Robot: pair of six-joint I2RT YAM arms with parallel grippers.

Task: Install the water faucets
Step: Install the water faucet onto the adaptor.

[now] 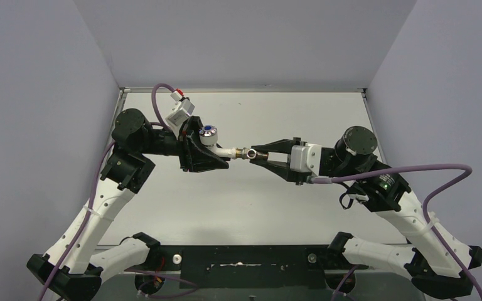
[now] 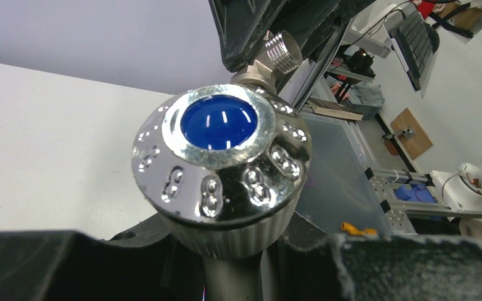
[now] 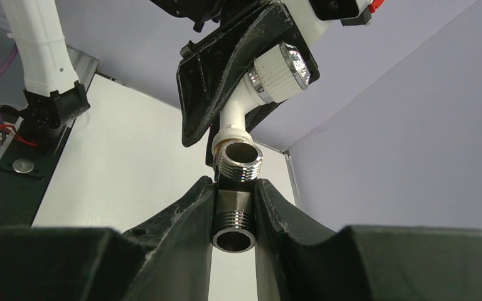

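Observation:
The water faucet is a white tap body (image 1: 224, 151) with a round chrome knob bearing a blue dot (image 1: 208, 132). My left gripper (image 1: 212, 155) is shut on the tap body and holds it above the table. The knob fills the left wrist view (image 2: 219, 163). My right gripper (image 1: 255, 154) is shut on the small metal threaded fitting (image 1: 247, 153), which sits between its fingers in the right wrist view (image 3: 233, 216). The fitting's far end meets the tap's white stem (image 3: 237, 119). I cannot tell how deep the threads are joined. The fitting's thread also shows in the left wrist view (image 2: 281, 52).
The white table (image 1: 245, 207) is walled by grey panels on the left, back and right. Both arms meet in mid-air over its middle. Purple cables (image 1: 427, 172) hang from the wrists. Beyond the table's edge, the left wrist view shows shelving and lab clutter (image 2: 414, 194).

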